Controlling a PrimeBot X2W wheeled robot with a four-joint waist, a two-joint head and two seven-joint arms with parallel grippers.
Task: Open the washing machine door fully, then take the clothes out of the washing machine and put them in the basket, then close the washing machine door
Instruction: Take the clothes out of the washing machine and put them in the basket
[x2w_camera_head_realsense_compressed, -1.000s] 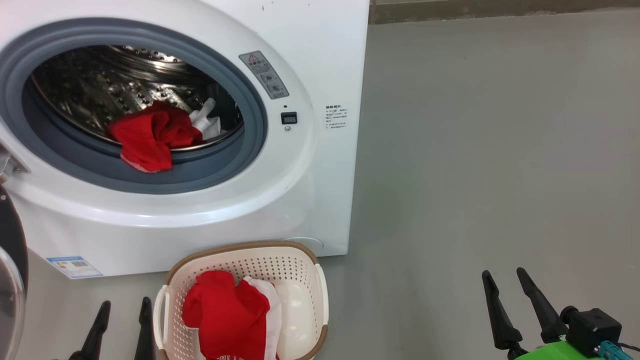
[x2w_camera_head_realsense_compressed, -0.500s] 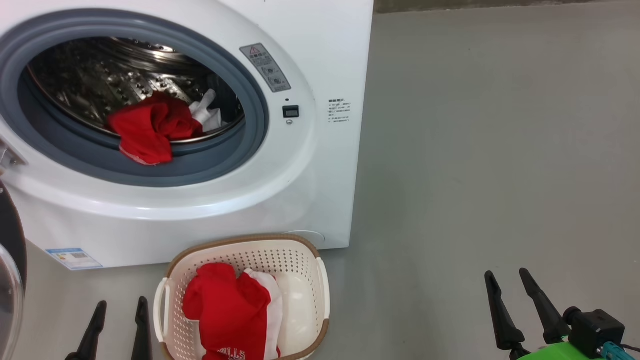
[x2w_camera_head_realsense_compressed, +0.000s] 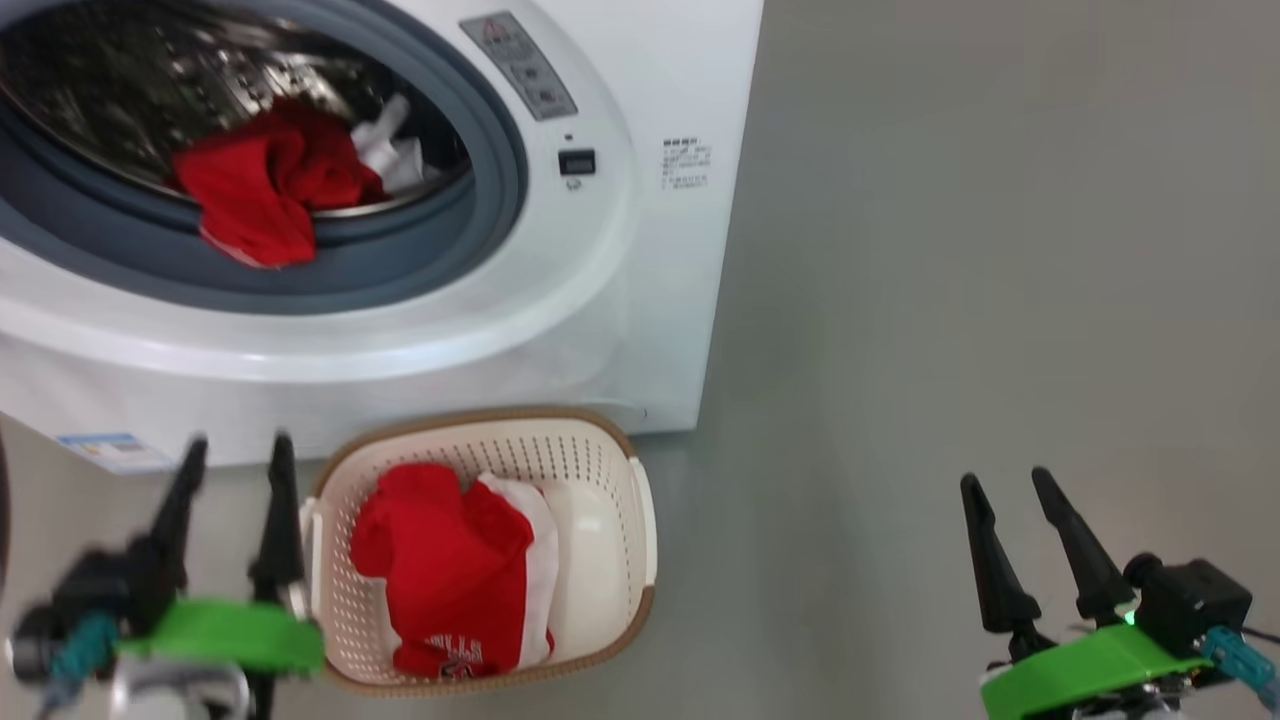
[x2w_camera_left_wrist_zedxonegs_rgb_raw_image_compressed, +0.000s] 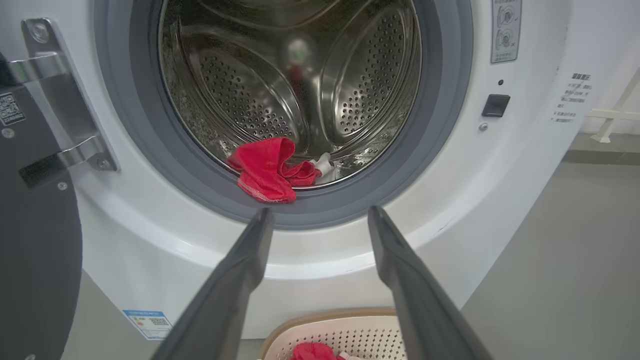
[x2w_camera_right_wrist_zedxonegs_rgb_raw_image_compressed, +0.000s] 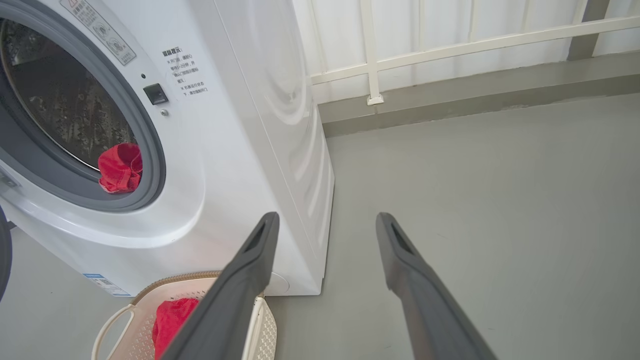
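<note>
The white washing machine (x2w_camera_head_realsense_compressed: 610, 300) stands with its door (x2w_camera_left_wrist_zedxonegs_rgb_raw_image_compressed: 35, 260) swung open to the left, dark inner side showing. One red piece of the clothes (x2w_camera_head_realsense_compressed: 250, 195) (x2w_camera_left_wrist_zedxonegs_rgb_raw_image_compressed: 265, 170) (x2w_camera_right_wrist_zedxonegs_rgb_raw_image_compressed: 119, 167) hangs over the drum lip onto the grey gasket, a bit of white beside it. A red and white garment (x2w_camera_head_realsense_compressed: 450, 570) lies in the cream basket (x2w_camera_head_realsense_compressed: 570, 455) on the floor before the machine. My left gripper (x2w_camera_head_realsense_compressed: 238, 442) (x2w_camera_left_wrist_zedxonegs_rgb_raw_image_compressed: 320, 211) is open and empty, just left of the basket, pointing at the drum opening. My right gripper (x2w_camera_head_realsense_compressed: 1004, 478) (x2w_camera_right_wrist_zedxonegs_rgb_raw_image_compressed: 326, 217) is open over bare floor at the right.
Grey floor (x2w_camera_head_realsense_compressed: 950, 300) stretches to the right of the machine. A white railing (x2w_camera_right_wrist_zedxonegs_rgb_raw_image_compressed: 370, 50) on a low kerb runs behind it. The door's metal hinge bracket (x2w_camera_left_wrist_zedxonegs_rgb_raw_image_compressed: 60, 100) sticks out at the left of the opening.
The camera has tilted, so the whole picture has shifted up. My left gripper has moved forward towards the machine, its green wrist now showing. The right gripper and the clothes stay put.
</note>
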